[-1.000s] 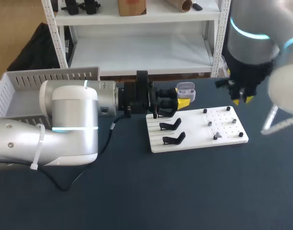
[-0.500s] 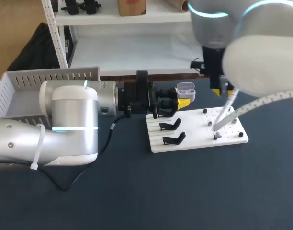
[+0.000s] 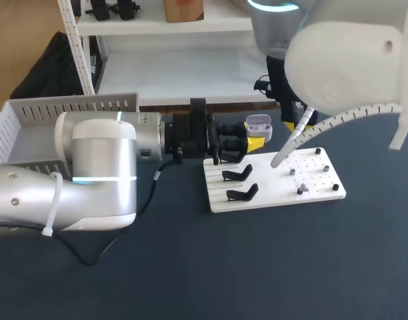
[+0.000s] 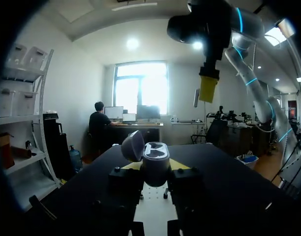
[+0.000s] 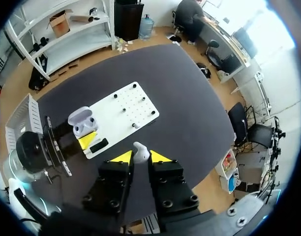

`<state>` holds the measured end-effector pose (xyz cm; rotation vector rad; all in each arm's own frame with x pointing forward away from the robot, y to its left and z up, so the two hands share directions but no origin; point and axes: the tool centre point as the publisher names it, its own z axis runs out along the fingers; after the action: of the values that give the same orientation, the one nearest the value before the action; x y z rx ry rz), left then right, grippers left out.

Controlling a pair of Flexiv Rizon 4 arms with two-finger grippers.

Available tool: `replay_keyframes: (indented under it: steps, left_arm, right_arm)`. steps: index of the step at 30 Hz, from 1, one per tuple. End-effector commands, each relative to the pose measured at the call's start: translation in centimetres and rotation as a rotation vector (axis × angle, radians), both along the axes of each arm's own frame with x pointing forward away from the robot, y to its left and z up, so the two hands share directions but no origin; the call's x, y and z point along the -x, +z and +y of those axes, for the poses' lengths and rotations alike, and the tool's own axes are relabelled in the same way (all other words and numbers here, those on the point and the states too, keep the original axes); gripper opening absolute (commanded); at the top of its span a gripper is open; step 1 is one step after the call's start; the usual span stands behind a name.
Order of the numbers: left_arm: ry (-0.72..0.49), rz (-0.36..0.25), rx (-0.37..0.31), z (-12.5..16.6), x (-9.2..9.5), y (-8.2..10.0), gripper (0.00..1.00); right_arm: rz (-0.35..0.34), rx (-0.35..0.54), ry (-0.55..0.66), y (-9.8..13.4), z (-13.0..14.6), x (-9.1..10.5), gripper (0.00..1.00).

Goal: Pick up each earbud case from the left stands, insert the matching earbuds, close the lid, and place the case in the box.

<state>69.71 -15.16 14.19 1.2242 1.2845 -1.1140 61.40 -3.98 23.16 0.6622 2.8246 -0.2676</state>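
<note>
My left gripper [image 3: 255,142] is shut on a white earbud case [image 3: 259,124], held above the back left corner of the white board [image 3: 274,193]. The case [image 4: 155,160] sits between the fingers with its lid hinged open and its two sockets showing. High over the board's back edge, just right of the case, hangs my right gripper [image 3: 291,125]. In the right wrist view that gripper [image 5: 140,157] is shut on a small white earbud [image 5: 140,150], with the open case [image 5: 82,121] and board [image 5: 125,114] far below it.
Two bare black stands [image 3: 239,184] stand on the board's left half. Small pegs and earbud-like pieces [image 3: 301,189] dot its right half. A grey slatted box [image 3: 31,117] sits at the table's back left, beside my left arm.
My right arm has swung in from the far right to above the board's back edge, close to the held case. The left arm and case have stayed put.
</note>
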Motion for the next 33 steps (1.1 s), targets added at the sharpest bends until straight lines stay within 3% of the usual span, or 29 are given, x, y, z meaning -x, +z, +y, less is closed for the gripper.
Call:
replay_keyframes:
  steps: [1,10,17,33]
  left_arm:
    - [0.001,-0.001,0.002,0.0,0.0,0.0,0.0]
    - [0.001,-0.001,0.002,0.0,0.0,0.0,0.0]
    - [0.001,-0.001,0.002,0.0,0.0,0.0,0.0]
    - [0.001,-0.001,0.002,0.0,0.0,0.0,0.0]
  right_arm:
    - [-0.001,0.002,-0.001,0.0,0.0,0.0,0.0]
    - [-0.093,-0.017,-0.216,0.8,2.5,-1.8,0.0]
    - [-0.014,0.036,-0.254,0.3,4.1,-2.5,0.0]
    - [-0.005,0.035,-0.244,-1.0,6.4,-4.6,0.0]
